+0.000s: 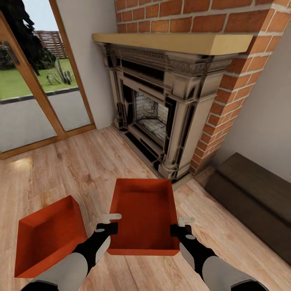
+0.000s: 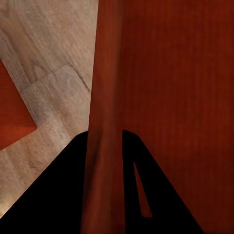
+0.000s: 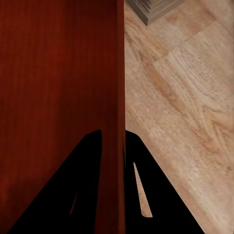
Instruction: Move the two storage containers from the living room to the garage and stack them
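Light wood plank flooring [image 1: 72, 165] runs through the living room to a brick chimney breast [image 1: 226, 60] with a dark carved fireplace [image 1: 161, 109] under a pale mantel shelf [image 1: 173, 40]. Wood-framed glass doors [image 1: 36, 89] at the left look out on grass, and a dark brown chest [image 1: 254, 194] sits low against the right wall, near the fireplace's corner. One orange-red bin [image 1: 143, 214] is held between both arms (level, in front of the hearth): the left gripper [image 1: 110, 223] has its jaws pinching the bin's left wall [image 2: 105, 97], the right gripper [image 1: 182, 226] pinching the right wall [image 3: 119, 73]. The second bin [image 1: 46, 234] lies tilted on the planks just left of the left arm.
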